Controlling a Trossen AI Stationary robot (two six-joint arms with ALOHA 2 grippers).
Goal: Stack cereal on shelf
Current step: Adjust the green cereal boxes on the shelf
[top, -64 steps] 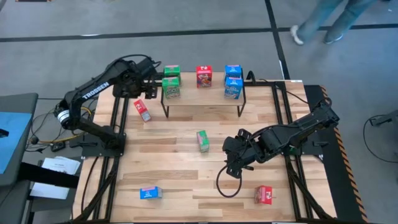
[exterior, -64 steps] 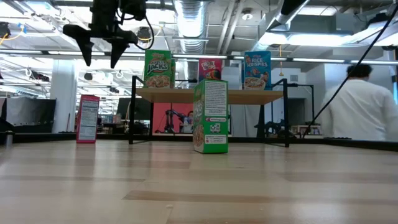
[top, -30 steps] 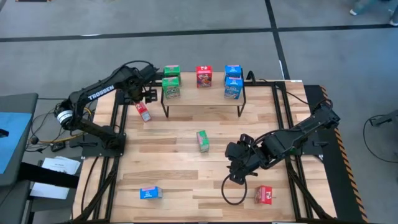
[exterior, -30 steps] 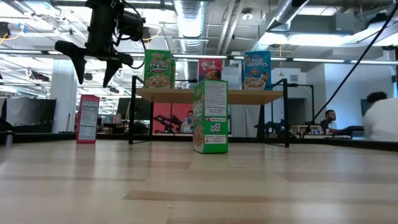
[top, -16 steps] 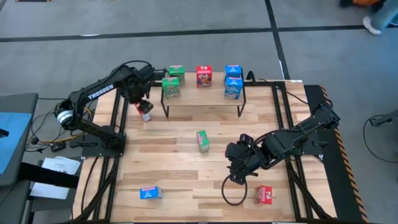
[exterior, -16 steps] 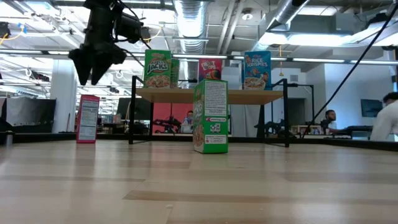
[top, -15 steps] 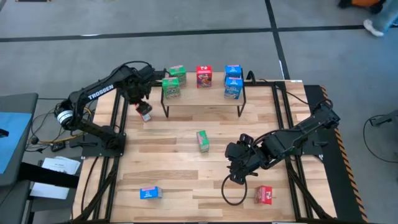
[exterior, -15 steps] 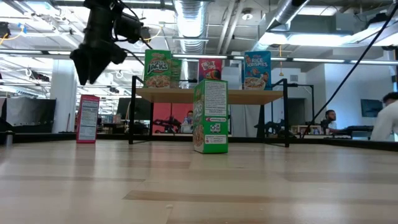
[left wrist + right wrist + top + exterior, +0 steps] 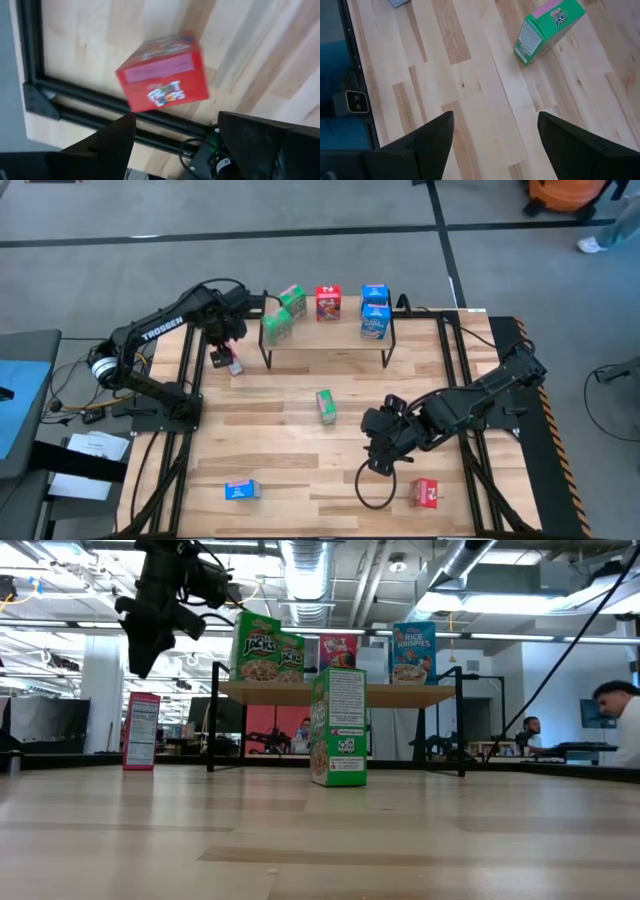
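Red cereal box (image 9: 163, 72) is sitting under my left jaws, spread empty; descending crookedly risks toppling it toward six o'clock.

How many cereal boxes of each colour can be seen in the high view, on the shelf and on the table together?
Green cereal boxes: 3
Red cereal boxes: 3
Blue cereal boxes: 3
Total: 9

Bare tabletop (image 9: 280, 450) around central green box (image 9: 325, 406)
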